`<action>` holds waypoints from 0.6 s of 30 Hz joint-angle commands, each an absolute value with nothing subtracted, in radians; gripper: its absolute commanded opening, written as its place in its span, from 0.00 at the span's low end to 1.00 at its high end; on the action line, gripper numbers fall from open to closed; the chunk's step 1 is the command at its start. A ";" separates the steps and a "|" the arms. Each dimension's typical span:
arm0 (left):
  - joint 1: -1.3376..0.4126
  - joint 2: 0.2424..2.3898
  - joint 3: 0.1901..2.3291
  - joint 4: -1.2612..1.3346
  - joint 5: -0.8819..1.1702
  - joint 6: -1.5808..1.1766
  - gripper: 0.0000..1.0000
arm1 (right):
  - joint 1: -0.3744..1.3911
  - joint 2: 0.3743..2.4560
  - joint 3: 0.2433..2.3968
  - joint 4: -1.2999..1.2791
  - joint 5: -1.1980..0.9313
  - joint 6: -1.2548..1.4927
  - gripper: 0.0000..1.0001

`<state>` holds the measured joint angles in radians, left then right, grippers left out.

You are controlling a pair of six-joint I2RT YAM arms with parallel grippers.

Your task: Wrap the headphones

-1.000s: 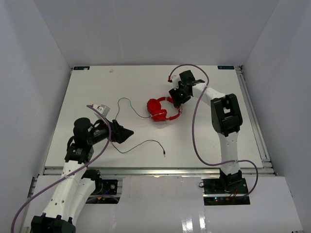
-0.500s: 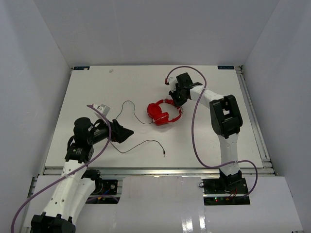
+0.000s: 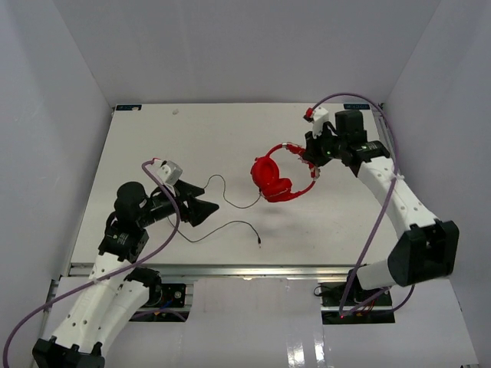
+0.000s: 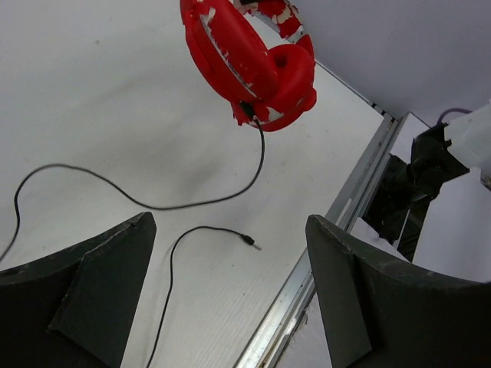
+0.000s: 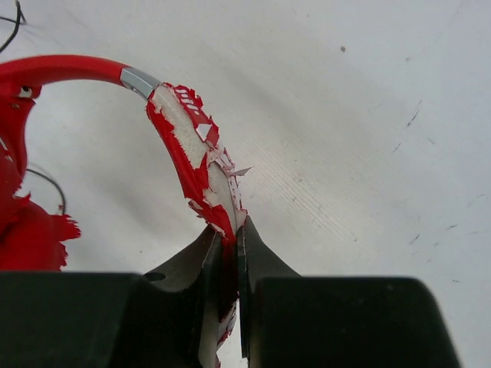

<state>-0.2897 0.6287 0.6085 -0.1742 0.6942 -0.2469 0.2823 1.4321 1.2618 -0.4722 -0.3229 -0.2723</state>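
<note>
The red headphones (image 3: 275,181) hang a little above the white table (image 3: 153,138), right of centre. My right gripper (image 3: 313,158) is shut on their headband. In the right wrist view the flaking red and white headband (image 5: 192,146) runs up out of the closed right gripper (image 5: 230,234), with an earcup (image 5: 27,230) at the left edge. The thin dark cable (image 3: 222,190) drops from an earcup, loops left and ends in a plug (image 3: 260,244) near the front edge. My left gripper (image 3: 209,207) stands open over the cable, holding nothing. In its wrist view, the headphones (image 4: 253,61), cable (image 4: 153,205) and plug (image 4: 249,241) lie beyond the left gripper (image 4: 230,222).
A metal rail (image 3: 245,268) runs along the table's front edge and also shows as the rail (image 4: 337,230) in the left wrist view. Thick purple robot cables (image 3: 376,222) loop along both arms. White walls close in the back and sides.
My right gripper shut on the headband, then lifted and carried the headphones to the right, pulling the cable's loop along. My left gripper shifted slightly right and stayed open.
</note>
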 commanded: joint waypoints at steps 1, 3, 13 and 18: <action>-0.409 0.622 0.683 -0.147 0.655 -0.087 0.97 | 0.223 1.290 1.261 -0.524 -0.508 -0.271 0.08; -0.471 0.637 0.687 -0.133 0.616 -0.025 0.98 | 0.210 1.248 1.284 -0.558 -0.538 -0.282 0.08; -0.913 0.831 0.605 0.106 0.216 0.311 0.98 | 0.203 1.249 1.508 -0.711 -0.632 -0.295 0.08; -0.945 0.888 0.544 0.213 0.212 0.315 0.98 | 0.183 1.258 1.545 -0.738 -0.663 -0.311 0.08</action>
